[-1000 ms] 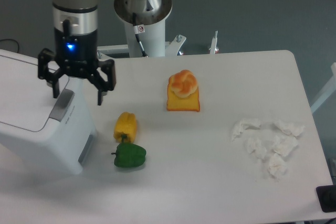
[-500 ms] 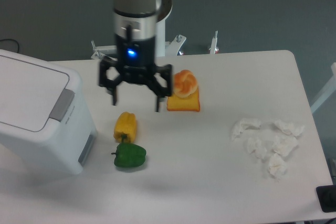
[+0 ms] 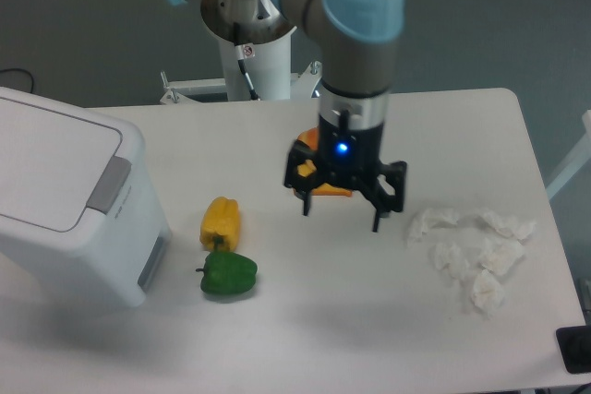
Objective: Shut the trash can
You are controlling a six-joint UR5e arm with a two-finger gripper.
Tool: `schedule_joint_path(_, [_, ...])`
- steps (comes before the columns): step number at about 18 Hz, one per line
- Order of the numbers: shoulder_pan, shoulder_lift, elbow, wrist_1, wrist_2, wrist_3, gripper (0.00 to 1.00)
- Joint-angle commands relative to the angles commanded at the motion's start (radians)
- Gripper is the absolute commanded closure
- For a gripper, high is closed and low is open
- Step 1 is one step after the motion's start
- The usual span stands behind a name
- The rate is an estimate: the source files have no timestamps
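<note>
The trash can (image 3: 65, 205) is a large white boxy bin at the left of the table, its flat lid lying down shut and a grey latch (image 3: 109, 185) on its right side. My gripper (image 3: 342, 217) hangs open over the middle of the table, well to the right of the bin and touching nothing. Its fingers point down with empty space between them.
A yellow pepper (image 3: 221, 221) and a green pepper (image 3: 228, 275) lie just right of the bin. An orange bread piece (image 3: 326, 190) is mostly hidden behind my gripper. Several crumpled white tissues (image 3: 473, 248) lie at the right. The robot base (image 3: 249, 34) stands behind.
My gripper has travelled from above the bin's latch rightward across the table, past the peppers, and now hangs in front of the bread. It stayed open throughout. The bin's lid stays down.
</note>
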Motion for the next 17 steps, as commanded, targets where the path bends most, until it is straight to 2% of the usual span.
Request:
schedule_joint_path(3, [0.04,-0.038,0.0,-0.006,0.029,0.112,0.0])
schedule_joint_path(7, [0.077,-0.094,0.005,-0.008,0.135,0.275,0.0])
schedule_joint_path(10, [0.084,-0.121,0.011,-0.005,0.169,0.298,0.0])
schedule_joint_path(17, [0.14,-0.189,0.084,-0.011,0.193,0.356,0.0])
